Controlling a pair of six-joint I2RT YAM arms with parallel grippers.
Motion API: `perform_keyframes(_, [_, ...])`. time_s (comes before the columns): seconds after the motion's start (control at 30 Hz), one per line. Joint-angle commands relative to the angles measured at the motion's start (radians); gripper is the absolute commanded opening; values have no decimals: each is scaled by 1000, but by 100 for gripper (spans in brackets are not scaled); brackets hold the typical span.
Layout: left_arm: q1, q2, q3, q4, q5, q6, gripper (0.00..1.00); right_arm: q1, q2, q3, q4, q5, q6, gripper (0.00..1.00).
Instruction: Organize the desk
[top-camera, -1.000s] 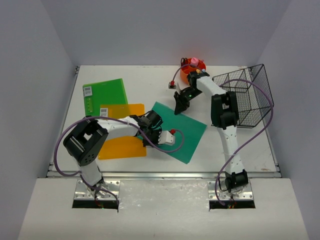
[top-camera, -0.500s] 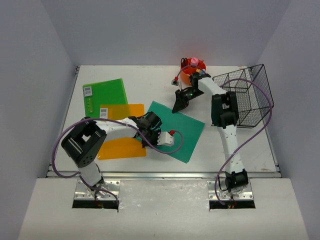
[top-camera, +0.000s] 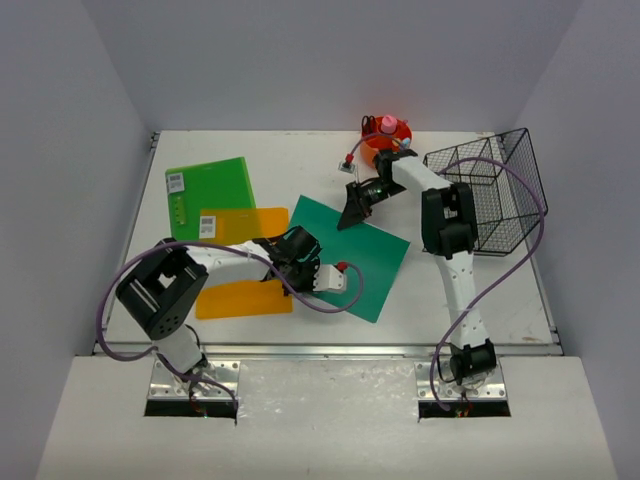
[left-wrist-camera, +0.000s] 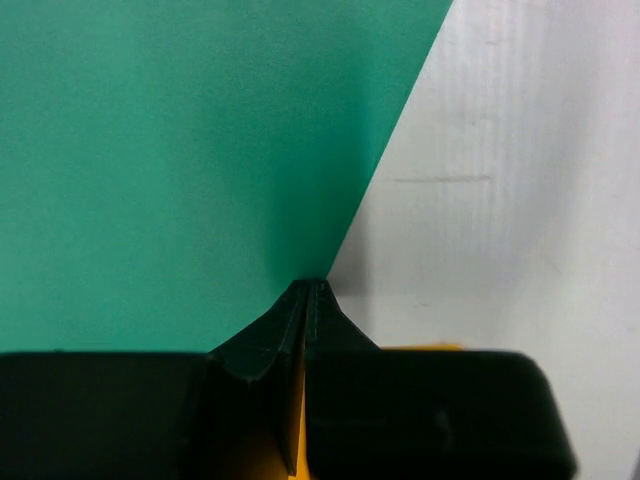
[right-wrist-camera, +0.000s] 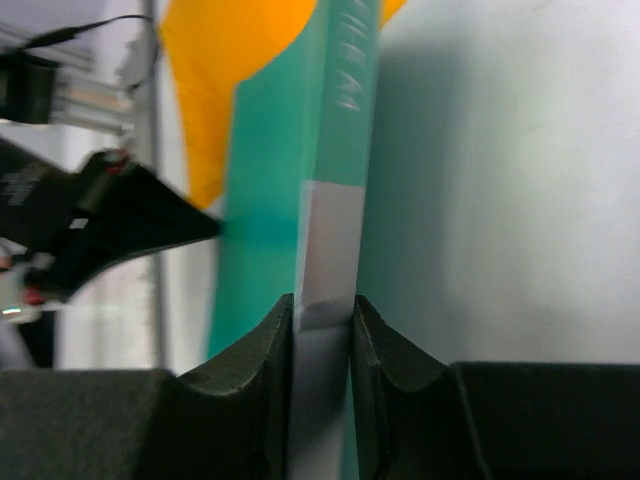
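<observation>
- Desk (top-camera: 300, 160): a white rectangular top filling the floor between pale walls, with a metal rail along its 6 o'clock edge. The surface is matte and shows faint scuffs in the left wrist view. Folders and arms cover much of the centre.
- Teal folder (top-camera: 355, 262): at desk centre, turned diamond-wise, its 12 o'clock edge lifted off the desk by the right gripper. Its 9 o'clock corner is hidden under the left gripper.
- Left gripper (top-camera: 297, 268): fingers (left-wrist-camera: 260, 345) are pressed fully together, with the tips at the teal folder's edge. Whether the sheet is nipped between them cannot be made out.
- Right gripper (top-camera: 352, 214): sits at the teal folder's 12 o'clock edge. The fingers (right-wrist-camera: 260, 350) are nearly closed, clamping that edge at a white label strip. The far side of this wrist view is blurred.
- Orange folder (top-camera: 245, 222): at 9 o'clock of the teal one. The left forearm crosses it, so it shows as two patches, and where it meets the teal folder is hidden.
- Green folder (top-camera: 210, 190): at 10 o'clock, with a barcode label. Its near edge lies under the orange folder.
- Basket (top-camera: 490, 195): black wire, at 3 o'clock, partly behind the right arm. Its contents are not discernible.
- Bowl (top-camera: 385, 148): orange, at 1 o'clock by the far edge, with a pink item on top. The rest of its contents are too small to identify.
</observation>
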Motion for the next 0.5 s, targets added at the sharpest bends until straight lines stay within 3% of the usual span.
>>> perform_keyframes(0.0, [17,74,-43,401,-230,92,0,166,-69,-112,-453,-149,83,26])
perform_keyframes(0.13, [16,69,-54,434,-239,91,0,185,-91,-98,-451,-176,104,32])
perform_keyframes(0.23, [16,62,-61,444,-243,89,0,193,-94,-82,-451,-182,100,24])
perform_keyframes(0.37, [17,38,-78,467,-254,92,0,192,-86,-63,-451,-154,82,0])
perform_keyframes(0.47, [17,-4,-69,451,-249,52,11,189,-94,-11,-453,-129,67,0])
